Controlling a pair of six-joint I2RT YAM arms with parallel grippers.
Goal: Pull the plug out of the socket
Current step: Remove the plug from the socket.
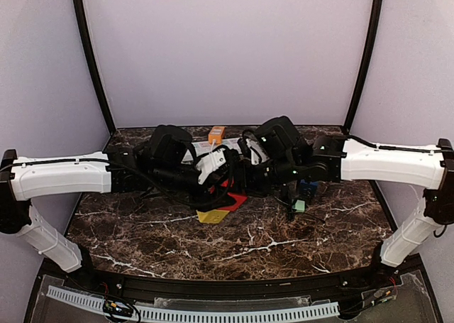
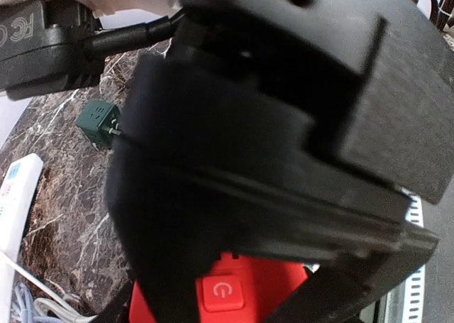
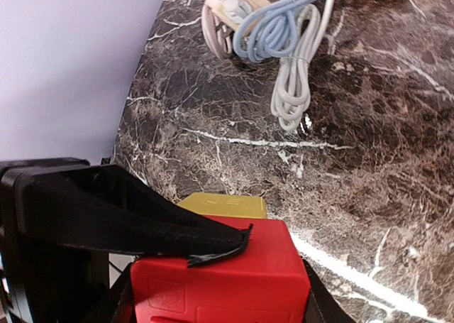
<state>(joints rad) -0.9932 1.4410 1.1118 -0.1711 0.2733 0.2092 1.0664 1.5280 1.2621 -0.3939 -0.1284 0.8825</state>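
red block [image 3: 220, 294] sits between the right gripper [image 3: 237, 270] fingers.

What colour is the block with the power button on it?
The block is red; the left wrist view shows it best.

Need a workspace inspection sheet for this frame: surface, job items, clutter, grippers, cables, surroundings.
Surface: dark white-veined marble tabletop, looks intact.
Job's things: red plastic block with a power button, with a yellow plastic piece against its far end, mid-table.
Clutter: small green cube adapter, small orange object, white power strip, black power adapter.
Grippers: left gripper and right gripper both flank the red block and look closed on it.
Cables: coiled white and pale-blue cables, loose on the marble.
Surroundings: lilac walls, black curved frame poles.
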